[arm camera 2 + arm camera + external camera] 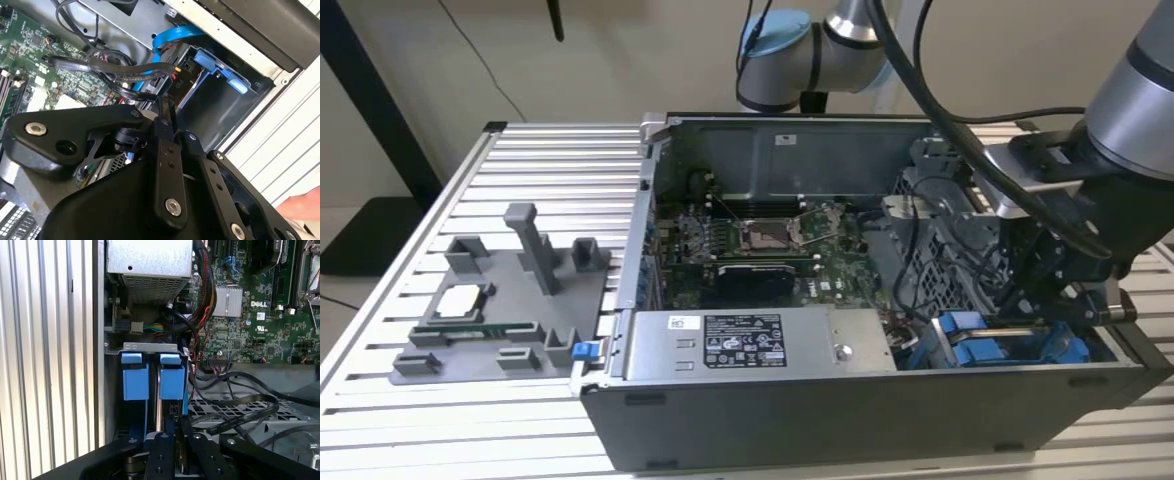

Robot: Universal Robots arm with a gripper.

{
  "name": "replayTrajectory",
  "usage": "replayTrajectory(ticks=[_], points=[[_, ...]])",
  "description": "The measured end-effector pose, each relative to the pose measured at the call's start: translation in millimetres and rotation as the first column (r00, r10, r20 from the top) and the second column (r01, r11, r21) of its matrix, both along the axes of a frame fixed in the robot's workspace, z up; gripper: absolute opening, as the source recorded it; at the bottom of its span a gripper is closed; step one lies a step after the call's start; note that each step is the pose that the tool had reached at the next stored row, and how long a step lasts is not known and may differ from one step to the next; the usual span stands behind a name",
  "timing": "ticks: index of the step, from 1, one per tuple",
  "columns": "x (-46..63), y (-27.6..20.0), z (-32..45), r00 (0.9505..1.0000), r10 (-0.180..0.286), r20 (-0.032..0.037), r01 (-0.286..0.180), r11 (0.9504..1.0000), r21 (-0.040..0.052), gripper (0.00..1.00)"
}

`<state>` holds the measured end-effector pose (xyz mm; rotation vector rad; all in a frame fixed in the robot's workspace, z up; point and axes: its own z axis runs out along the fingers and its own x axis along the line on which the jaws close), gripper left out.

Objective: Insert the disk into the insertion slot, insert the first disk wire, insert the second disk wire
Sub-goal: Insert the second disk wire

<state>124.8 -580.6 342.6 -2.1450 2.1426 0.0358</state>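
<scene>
Right now, gripper: the black two-finger gripper (pixel 1041 305) hangs inside the exterior view's right near corner of the open grey metal computer case (pixel 854 420), directly over the drive bays.
Grip state: it is closed, but we cannot tell whether it holds anything.
Nearest things: in the second wrist view its tip (pixel 165 102) sits amid the flat black cables (pixel 115 70), just beside a flat bright blue cable (pixel 170 37).
Disk: we see the silver-grey hard drive by its bright blue plastic carrier bracket (pixel 172 382); it stands seated in the bay, and its body is mostly hidden.
Slot: the narrow grey metal insertion slot (pixel 150 346) holds two blue carrier pieces side by side.
Long axis: the blue bracket runs from the slot's rim towards the gripper (pixel 176 432); we cannot tell which end faces out.
Exterior view adds: the slatted aluminium table (pixel 520 180), the grey plastic fixture tray (pixel 494 300) and the green motherboard (pixel 761 240), well apart from the gripper.
First wrist view adds: the grey power-supply box (pixel 150 260), just beyond the slot.
Second wrist view adds: the bay's blue latch tab (pixel 232 80) against the case wall.
</scene>
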Motion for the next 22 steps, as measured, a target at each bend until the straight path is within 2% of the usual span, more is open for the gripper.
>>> replayTrajectory(ticks=[11, 22], points=[[0.0, 0.1, -1.8, 1.0, 0.0, 0.0, 0.0, 1.0, 0.0001, 0.0], [0.0, 0.1, -0.4, 0.9999, -0.012, -0.0001, 0.012, 0.9999, 0.0003, 0.0]])
